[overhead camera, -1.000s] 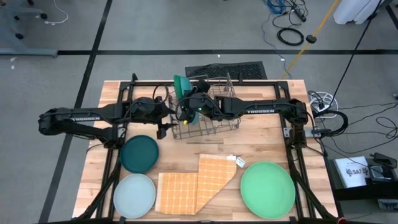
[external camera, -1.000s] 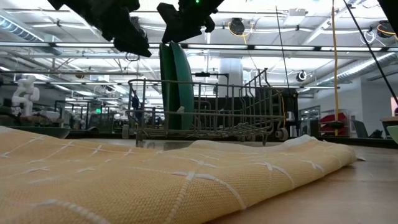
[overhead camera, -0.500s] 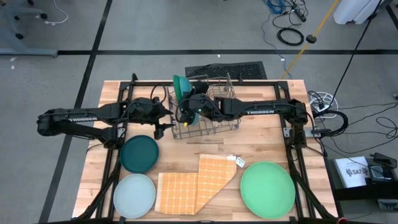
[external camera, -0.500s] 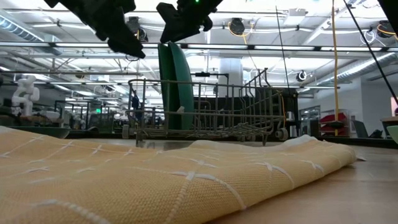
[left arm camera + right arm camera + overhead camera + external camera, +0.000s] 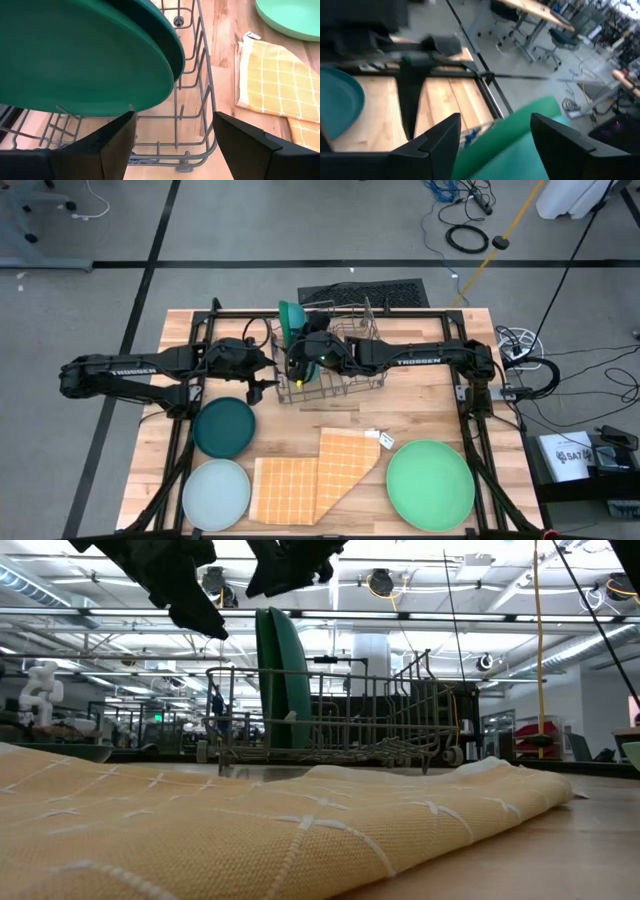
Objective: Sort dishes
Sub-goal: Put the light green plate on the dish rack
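Note:
Two plates stand on edge in the left end of the grey wire rack (image 5: 340, 365): a deep green one (image 5: 75, 55) and a teal-blue one (image 5: 167, 35) behind it, their lower rims between the wires. My right gripper (image 5: 495, 135) hangs open just above their top rims (image 5: 270, 612), touching nothing. My left gripper (image 5: 172, 135) is open beside the rack's left end (image 5: 265, 380), level with the plates. A dark teal plate (image 5: 224, 427), a pale blue plate (image 5: 216, 494) and a large light green plate (image 5: 430, 484) lie flat on the table.
An orange checked cloth (image 5: 315, 475) lies folded near the front edge between the pale blue and light green plates; it fills the foreground of the low view. The rack's right part holds no plates. Black arm frames run along both table sides.
My right gripper has let go of the green plate's top rim and risen a little above it. The plate still leans slightly in the rack, close against the other plate.

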